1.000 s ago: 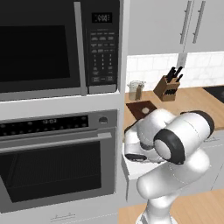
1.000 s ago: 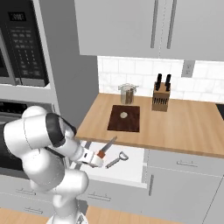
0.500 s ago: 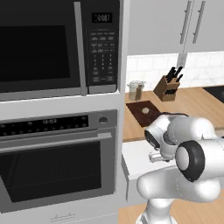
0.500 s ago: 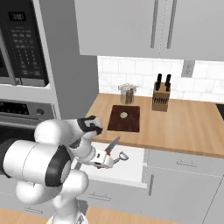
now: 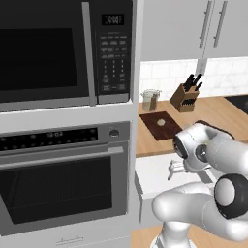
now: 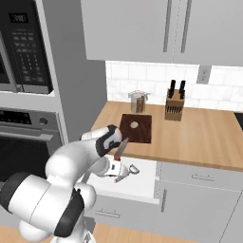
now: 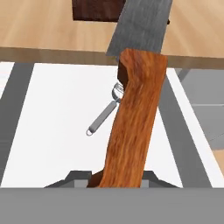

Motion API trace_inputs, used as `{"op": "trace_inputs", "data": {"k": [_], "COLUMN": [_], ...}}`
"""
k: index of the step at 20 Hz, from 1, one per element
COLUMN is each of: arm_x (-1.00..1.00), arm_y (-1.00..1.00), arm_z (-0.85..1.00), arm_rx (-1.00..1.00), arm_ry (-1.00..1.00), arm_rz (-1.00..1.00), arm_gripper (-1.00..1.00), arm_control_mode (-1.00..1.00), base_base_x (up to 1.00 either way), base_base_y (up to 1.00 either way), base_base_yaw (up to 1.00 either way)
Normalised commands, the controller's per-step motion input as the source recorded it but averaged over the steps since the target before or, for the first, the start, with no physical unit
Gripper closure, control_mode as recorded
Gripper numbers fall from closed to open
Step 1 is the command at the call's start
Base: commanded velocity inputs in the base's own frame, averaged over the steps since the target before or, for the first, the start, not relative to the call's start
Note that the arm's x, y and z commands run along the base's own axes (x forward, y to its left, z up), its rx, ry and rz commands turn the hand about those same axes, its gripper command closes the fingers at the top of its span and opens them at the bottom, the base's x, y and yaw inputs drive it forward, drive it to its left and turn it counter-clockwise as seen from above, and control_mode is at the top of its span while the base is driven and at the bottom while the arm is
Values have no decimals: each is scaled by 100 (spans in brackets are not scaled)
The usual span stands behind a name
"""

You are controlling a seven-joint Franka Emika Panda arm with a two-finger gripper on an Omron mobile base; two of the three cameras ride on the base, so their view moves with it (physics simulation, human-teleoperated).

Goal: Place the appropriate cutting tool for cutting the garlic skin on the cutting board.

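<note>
Knife work is at the carrying step: the little knife (image 7: pixel 133 113) with the orange-red handle is clamped between the fingers (image 7: pixel 78 178) of the gripper (image 6: pixel 116 153), which are closed on the bottom end of the handle, and the short silvery blade points up and away toward the tabletop (image 6: pixel 199 137). In the right base view the knife (image 6: pixel 120 148) hangs in the air over the open white drawer (image 6: pixel 137 182), just in front of the tabletop's front edge and near the front edge of the cutting board (image 6: pixel 137 129). It is not touching the board yet. The board is a flat dark brown rectangle lying on the light wooden tabletop, and the garlic (image 6: pixel 134 125), a small whitish ball, sits on it near the middle. Down in the drawer lies a grey metal utensil (image 7: pixel 105 111) with a round head, and it should stay there. Behind the board stand a jar (image 6: pixel 138 101) and a wooden knife block (image 6: pixel 174 105) with black handles, well apart from the knife in the fingers. I think the next move is to carry the knife up and forward over the tabletop's edge, bring it low over a bare part of the board, and then let it go. The garlic takes up some room on the board, so the knife should come down beside it and not on top of it. The blade leads the way, so it should clear the edge of the tabletop first, or it may bump and slip in the fingers.
</note>
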Motion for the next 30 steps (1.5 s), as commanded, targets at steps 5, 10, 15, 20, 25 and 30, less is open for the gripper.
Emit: {"op": "trace_inputs", "data": {"k": [5, 10, 15, 20, 25, 30], "arm_x": [84, 92, 100, 93, 60, 36], "arm_y": [-24, -18, -27, -44, -35, -5], "arm_z": [100, 100, 100, 87, 35, 3], "arm_rx": [4, 2, 4, 5, 1, -1], "arm_ry": [36, 39, 41, 39, 29, 8], "arm_rz": [0, 0, 0, 0, 0, -1], "arm_gripper": [100, 100, 100, 100, 100, 100], "arm_control_mode": [-100, -100, -100, -100, -100, -100], "base_base_x": [0, 0, 0, 0, 0, 0], "base_base_y": [0, 0, 0, 0, 0, 0], "base_base_yaw": [0, 0, 0, 0, 0, 0]}}
